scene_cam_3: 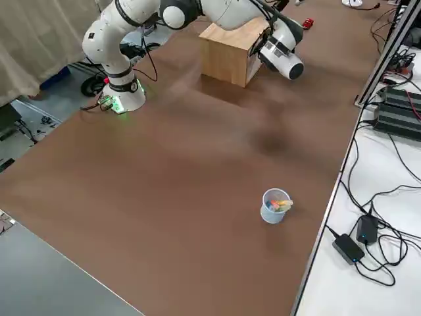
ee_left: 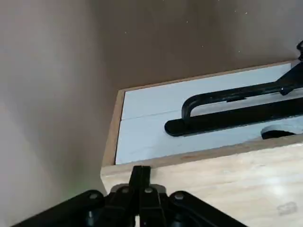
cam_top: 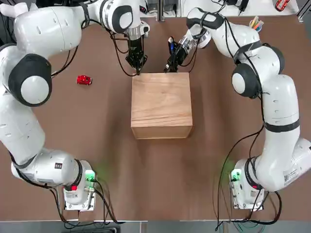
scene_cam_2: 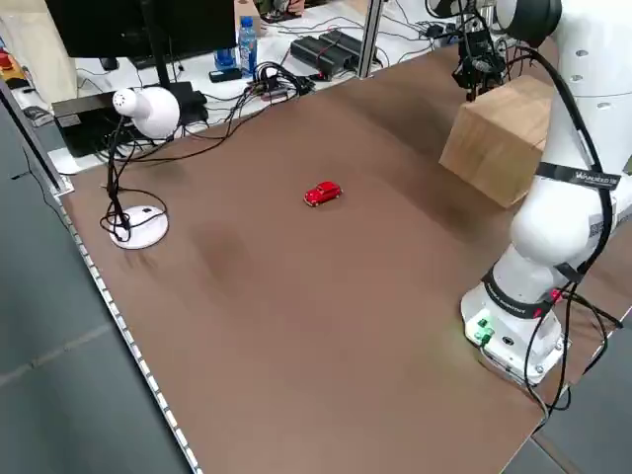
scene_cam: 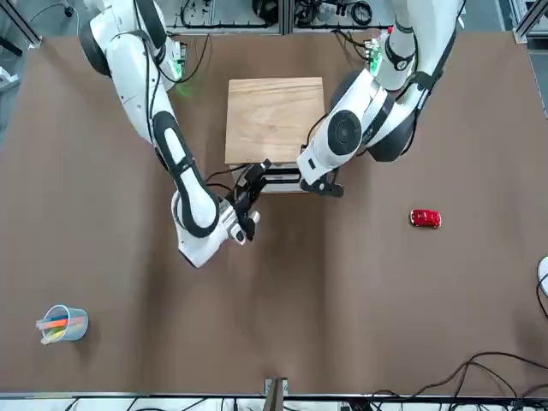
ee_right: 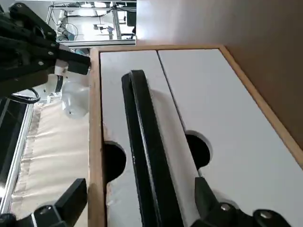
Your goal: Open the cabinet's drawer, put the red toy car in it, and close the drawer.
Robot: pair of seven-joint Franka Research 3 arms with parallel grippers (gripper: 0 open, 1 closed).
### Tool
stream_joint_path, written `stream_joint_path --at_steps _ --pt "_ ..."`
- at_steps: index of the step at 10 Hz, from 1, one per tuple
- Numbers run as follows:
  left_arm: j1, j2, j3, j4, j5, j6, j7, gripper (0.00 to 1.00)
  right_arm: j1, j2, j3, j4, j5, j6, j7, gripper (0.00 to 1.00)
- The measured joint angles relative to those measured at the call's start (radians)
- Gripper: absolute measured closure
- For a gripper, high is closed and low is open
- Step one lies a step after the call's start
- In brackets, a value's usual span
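Note:
The light-wood cabinet stands mid-table, its white-fronted drawer shut flush on the far face. A black bar handle runs across that face. My right gripper is open, one finger on each side of the handle, at the cabinet's far edge. My left gripper is shut on nothing, its tips at the cabinet's far left top corner. The red toy car lies on the table left of the cabinet, apart from both grippers; it also shows in the left side view.
A cup of coloured pens stands near the far right corner of the table. A white desk lamp sits at the left edge. The lamp's round white base shows at the table's left border. Cables lie beyond the far edge.

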Motion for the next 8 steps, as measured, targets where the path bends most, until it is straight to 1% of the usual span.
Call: stream_joint_path --at_steps 8 --pt "0.0 0.0 0.0 0.0 0.0 0.0 -0.001 0.99 -0.004 0.011 -0.001 0.0 0.019 -0.007 0.023 0.0"
